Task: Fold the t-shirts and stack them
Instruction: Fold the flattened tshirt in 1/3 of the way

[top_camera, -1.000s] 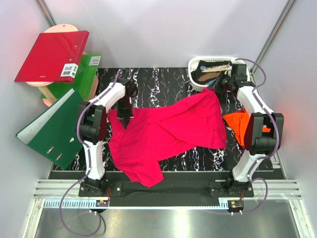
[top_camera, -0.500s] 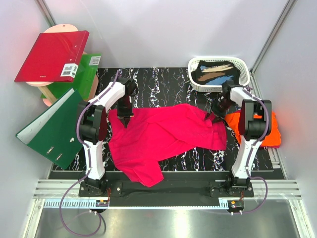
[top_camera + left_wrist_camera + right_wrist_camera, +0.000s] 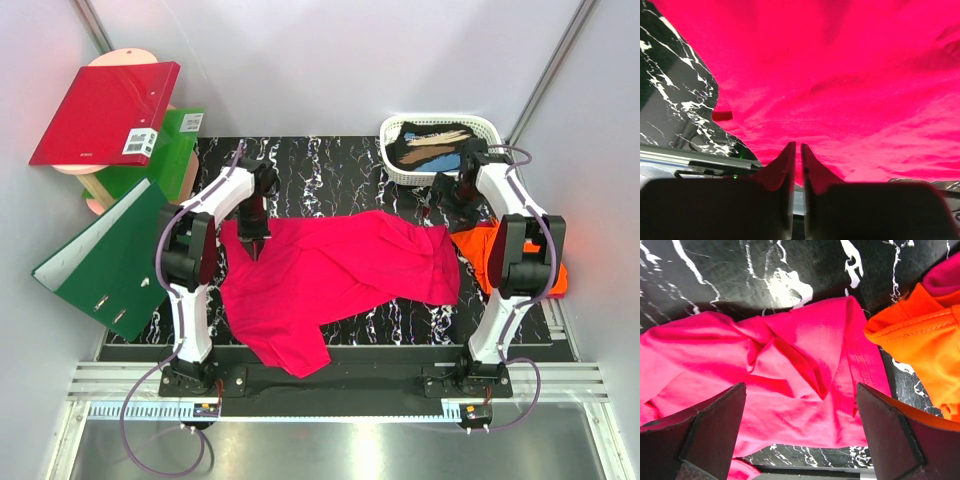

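Sprawled creased across the black marbled table point(image 3: 330, 165): 1 magenta t-shirt point(image 3: 340, 270), a sleeve flopped toward the near left. Bunched just beside it at the right: 1 orange t-shirt point(image 3: 478, 245). Pinched narrow on the magenta cloth's far-left edge, the left gripper point(image 3: 259, 247); splayed wide above its far-right corner, the right gripper point(image 3: 438, 203). Far left, a white barcode label point(image 3: 139, 142) on a red binder point(image 3: 100, 115), print too small to read.

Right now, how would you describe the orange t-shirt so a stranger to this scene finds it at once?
On the black marbled table, look to the right edge, on the near side of the white basket. The orange t-shirt lies there in a small crumpled heap; the magenta t-shirt beside it is spread wide across the middle.
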`<state>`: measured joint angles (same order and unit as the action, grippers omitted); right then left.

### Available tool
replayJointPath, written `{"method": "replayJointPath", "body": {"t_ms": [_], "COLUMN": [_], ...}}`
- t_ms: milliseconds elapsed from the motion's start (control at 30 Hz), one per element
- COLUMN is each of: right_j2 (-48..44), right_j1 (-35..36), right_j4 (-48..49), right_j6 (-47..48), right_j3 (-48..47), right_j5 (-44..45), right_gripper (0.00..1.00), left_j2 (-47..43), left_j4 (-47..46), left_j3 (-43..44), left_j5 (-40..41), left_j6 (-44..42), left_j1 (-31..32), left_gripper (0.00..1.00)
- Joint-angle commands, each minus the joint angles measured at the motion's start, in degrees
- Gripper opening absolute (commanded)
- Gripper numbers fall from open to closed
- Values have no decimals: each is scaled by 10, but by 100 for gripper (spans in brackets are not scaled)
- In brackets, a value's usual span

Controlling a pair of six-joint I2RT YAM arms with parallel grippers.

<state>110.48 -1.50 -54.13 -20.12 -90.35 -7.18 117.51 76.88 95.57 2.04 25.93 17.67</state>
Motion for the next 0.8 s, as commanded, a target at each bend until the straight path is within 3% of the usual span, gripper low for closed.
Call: {"method": "replayJointPath", "body": {"t_ms": [0, 100, 133, 200, 233, 367, 433, 467, 500, 567, 667, 767], "right_j2": [-10, 6, 11, 29, 34, 64, 74, 80, 83, 85, 80, 71], "right_j1": [-2, -2, -2, -3, -2, -2, -2, -2, -2, -2, -2, -2], "right_j4": [27, 44, 47, 48, 48, 47, 49, 50, 51, 52, 51, 50], "right_j6": [-8, -22, -23, -21, -22, -16, -14, -13, -13, -11, -5, -4], "right_j3": [29, 44, 46, 41, 39, 19, 13, 10, 6, 0, -6, -11], "right_j5": [-32, -72, -86, -99, -106, -119, -122, -125, -126, -127, -121, -99], "right_gripper": [94, 85, 83, 78, 78, 68, 51, 41, 28, 15, 1, 0], "left_j2": [-16, -19, -20, -24, -25, -23, -16, -12, -9, 1, 22, 40], "left_j4": [27, 27, 27, 27, 27, 24, 22, 23, 23, 29, 45, 61], "left_j3": [-6, -10, -11, -15, -16, -23, -21, -20, -17, -7, 15, 37], "left_j5": [-11, -13, -13, -11, -10, -1, 1, 2, 5, 18, 39, 65], "left_j6": [4, 3, 3, 4, 4, 7, 11, 12, 13, 23, 37, 47], "left_j1": [7, 9, 9, 9, 9, 9, 9, 9, 10, 10, 10, 12], "left_gripper": [31, 41, 52, 57, 65, 74, 74, 68, 53, 0, 0, 0]}}
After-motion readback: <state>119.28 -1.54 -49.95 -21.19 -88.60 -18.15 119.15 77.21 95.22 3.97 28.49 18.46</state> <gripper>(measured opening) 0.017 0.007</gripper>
